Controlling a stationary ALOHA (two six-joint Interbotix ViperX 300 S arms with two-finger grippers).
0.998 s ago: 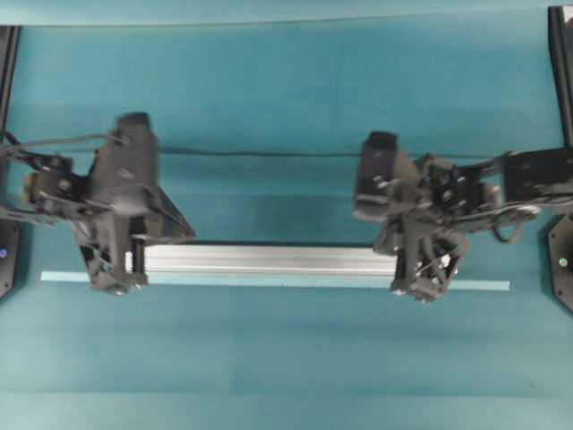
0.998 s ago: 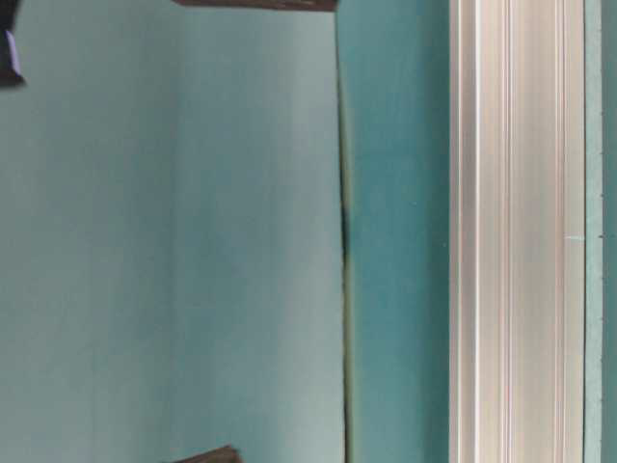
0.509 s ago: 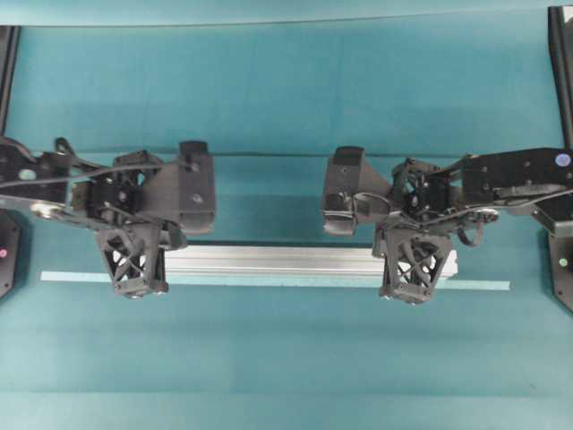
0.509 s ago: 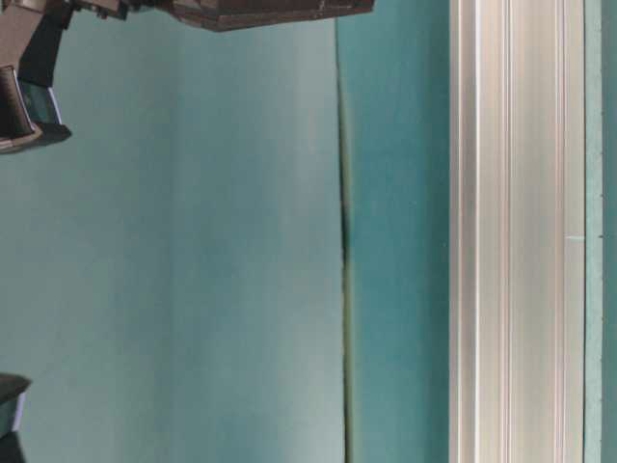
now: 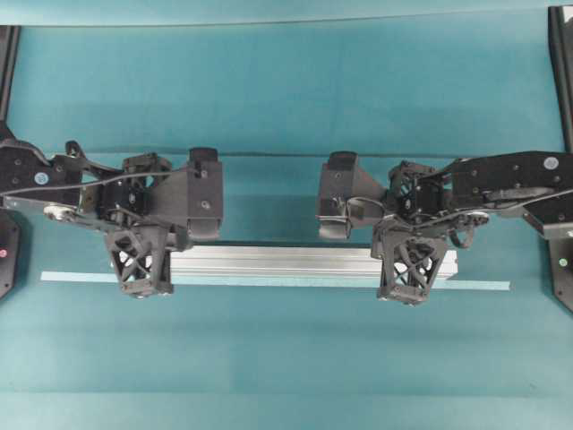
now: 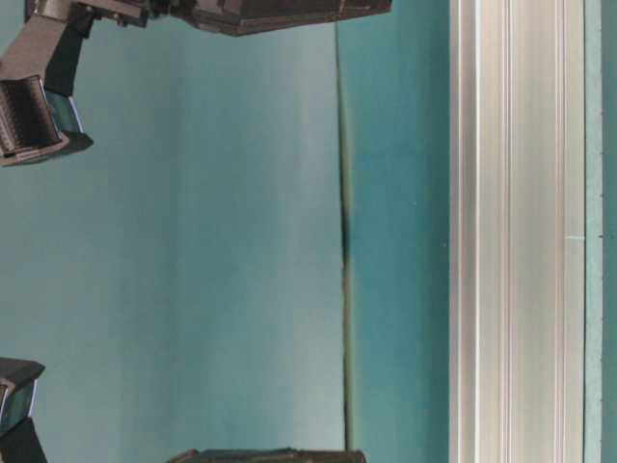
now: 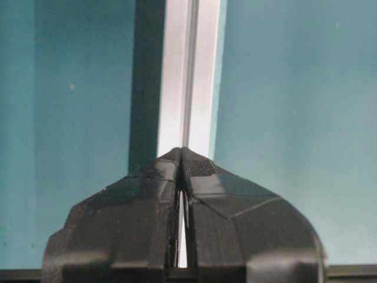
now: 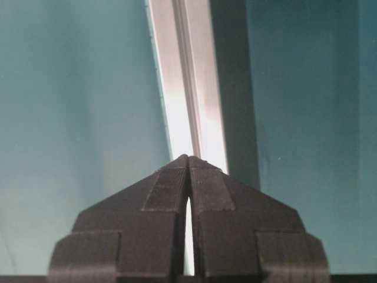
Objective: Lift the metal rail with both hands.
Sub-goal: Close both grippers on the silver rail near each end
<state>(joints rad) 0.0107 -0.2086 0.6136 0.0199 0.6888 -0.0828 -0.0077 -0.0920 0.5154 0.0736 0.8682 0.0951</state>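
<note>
The metal rail [image 5: 277,261] lies lengthwise on the teal table, silver with grooves, also seen as a bright bar in the table-level view [image 6: 516,231]. My left gripper [image 5: 141,285] hovers over its left end and my right gripper [image 5: 403,294] over its right end. In the left wrist view the left gripper [image 7: 181,150] has its tips pressed together, and the rail [image 7: 188,71] runs away below them. The right gripper [image 8: 188,157] stands the same, shut, over the rail [image 8: 188,76]. Nothing shows between either pair of fingers.
A thin flat pale blue-green strip [image 5: 483,286] lies along the rail's near side and sticks out past both ends. Black arm bases stand at the left edge [image 5: 7,251] and right edge [image 5: 562,260]. A seam [image 5: 269,154] crosses the table behind the arms.
Both arms have swung round from a skewed pose to face squarely over the rail's ends, and the left gripper has come down a little. The rail and the strip have not moved.
</note>
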